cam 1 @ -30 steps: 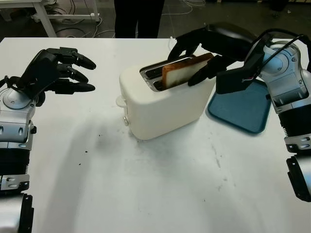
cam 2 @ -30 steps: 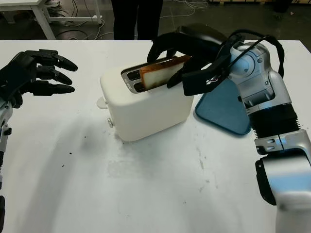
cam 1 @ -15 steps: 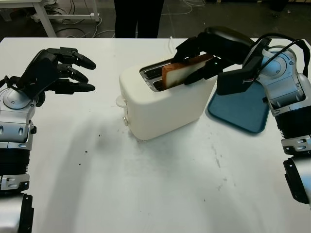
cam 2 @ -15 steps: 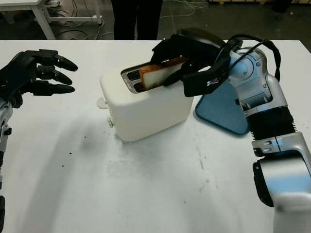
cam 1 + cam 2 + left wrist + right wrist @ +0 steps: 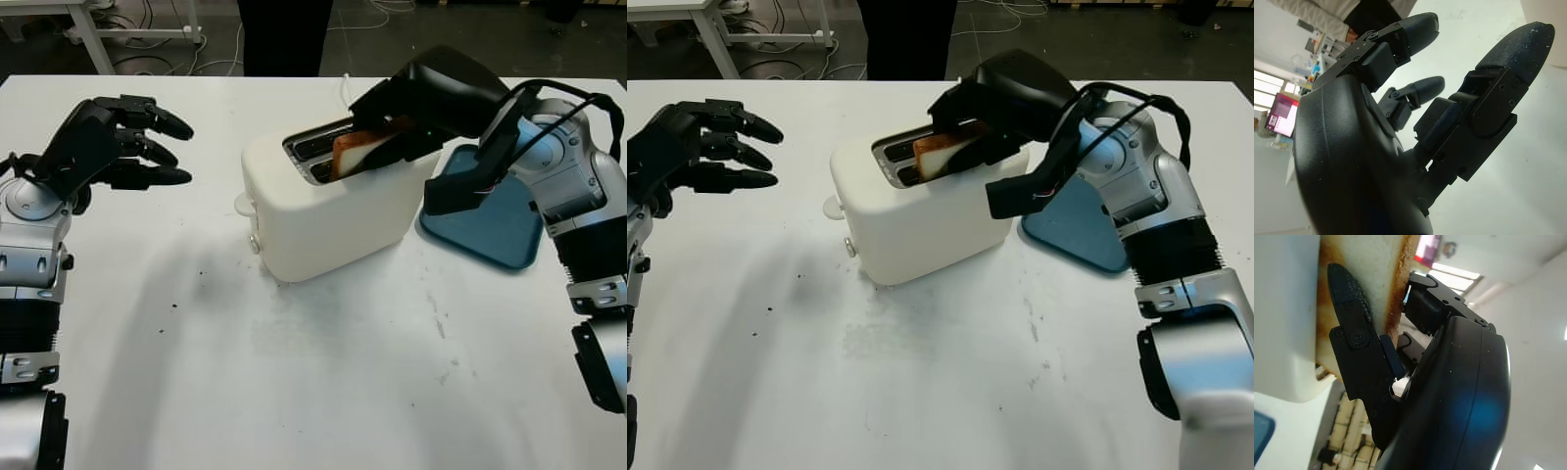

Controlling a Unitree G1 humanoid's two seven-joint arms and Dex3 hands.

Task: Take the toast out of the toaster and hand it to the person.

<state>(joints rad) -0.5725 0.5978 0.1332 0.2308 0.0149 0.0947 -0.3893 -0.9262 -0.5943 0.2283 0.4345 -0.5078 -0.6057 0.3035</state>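
the right hand [image 5: 397, 122] has rolled further over the toaster [image 5: 333, 201], now closing on the toast [image 5: 364, 149]; left hand [image 5: 113, 142] open, unmoved.

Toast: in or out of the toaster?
Partly in: toast leans tilted from toaster slot, right hand closing on it.

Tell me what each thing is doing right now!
toast: tilted, partly out of the toaster slot, being gripped.
toaster: upright on the table.
right hand: closing on the toast.
left hand: open, above the table.
blue tray: flat beside the toaster.
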